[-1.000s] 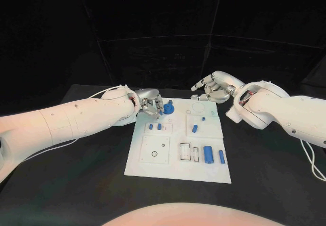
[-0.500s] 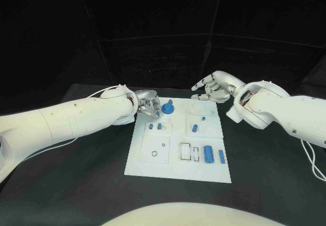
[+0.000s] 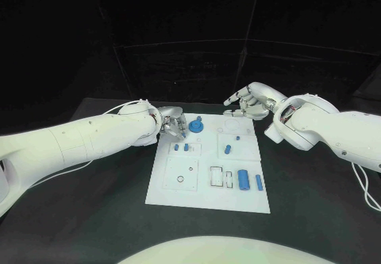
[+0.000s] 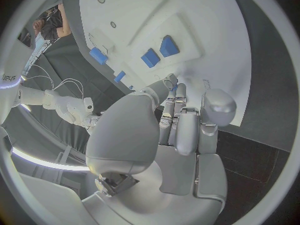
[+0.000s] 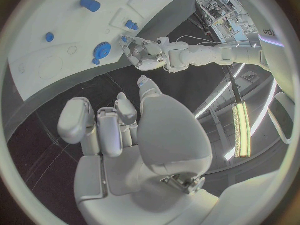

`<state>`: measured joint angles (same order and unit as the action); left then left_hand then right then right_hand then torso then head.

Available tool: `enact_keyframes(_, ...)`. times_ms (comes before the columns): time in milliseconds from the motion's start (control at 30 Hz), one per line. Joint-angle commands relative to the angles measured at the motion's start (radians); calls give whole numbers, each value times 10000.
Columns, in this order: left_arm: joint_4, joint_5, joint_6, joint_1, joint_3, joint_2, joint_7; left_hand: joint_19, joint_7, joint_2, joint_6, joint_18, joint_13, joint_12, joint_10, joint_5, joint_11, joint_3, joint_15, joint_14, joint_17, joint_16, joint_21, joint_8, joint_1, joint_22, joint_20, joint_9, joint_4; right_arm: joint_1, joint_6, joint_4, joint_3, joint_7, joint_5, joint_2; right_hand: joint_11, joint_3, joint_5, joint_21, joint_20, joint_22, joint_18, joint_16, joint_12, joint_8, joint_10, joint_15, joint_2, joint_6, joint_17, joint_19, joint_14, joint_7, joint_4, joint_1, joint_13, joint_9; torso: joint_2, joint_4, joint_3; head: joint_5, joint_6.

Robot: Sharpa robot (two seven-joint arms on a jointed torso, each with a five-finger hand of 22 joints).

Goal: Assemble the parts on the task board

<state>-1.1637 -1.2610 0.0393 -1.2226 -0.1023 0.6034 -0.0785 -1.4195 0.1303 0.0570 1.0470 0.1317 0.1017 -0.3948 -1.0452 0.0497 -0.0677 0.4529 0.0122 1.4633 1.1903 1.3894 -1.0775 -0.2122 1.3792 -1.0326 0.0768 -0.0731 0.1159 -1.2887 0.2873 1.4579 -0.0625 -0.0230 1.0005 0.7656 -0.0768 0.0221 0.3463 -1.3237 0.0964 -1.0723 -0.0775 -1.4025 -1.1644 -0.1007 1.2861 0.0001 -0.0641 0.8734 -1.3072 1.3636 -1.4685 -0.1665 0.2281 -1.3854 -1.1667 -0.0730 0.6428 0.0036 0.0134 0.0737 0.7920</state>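
Head view, left hand [image 3: 174, 127] holding small blue part by round part [image 3: 197, 130], right hand [image 3: 248, 103] still, part open, empty, beyond board [image 3: 208, 197]

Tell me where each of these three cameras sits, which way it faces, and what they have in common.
Head view: sits on the robot's head, looks down at the white rectangular task board; both white arms show, left hand and right hand.
Left wrist view: sits behind the left hand, faces the board past its fingers.
Right wrist view: sits behind the right hand, faces the board and the left hand.
Shared: all show the board; head and right wrist views show the round blue gear-like part.
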Motion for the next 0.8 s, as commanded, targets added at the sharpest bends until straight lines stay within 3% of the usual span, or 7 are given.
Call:
enact_keyframes(33,-19,47,-315,4,-2,-26,-90,-63,11,2,78,-169,-9,66,-84,-13,10,70,50,209,-10,25,-46,67,-114,0,30,6,-7,-19,-11,15,5,-84,-25,-1,13,56,69,64,22,0,-169,51,-1,-69,-30,-57,84,-54,-16,-58,-447,2,-24,-2,-10,3,1,-1,8,11,22)
enact_keyframes(800,-59,77,-384,14,-3,-81,-89,-71,-5,17,106,-181,-21,72,-120,-14,23,89,55,205,-20,22,-97,74,-125,-61,31,8,14,-19,-14,2,5,-91,-25,-14,15,62,74,67,21,3,-169,51,2,-74,-33,-59,90,-52,-19,-56,-449,3,-29,-17,-6,2,0,5,-1,-6,49)
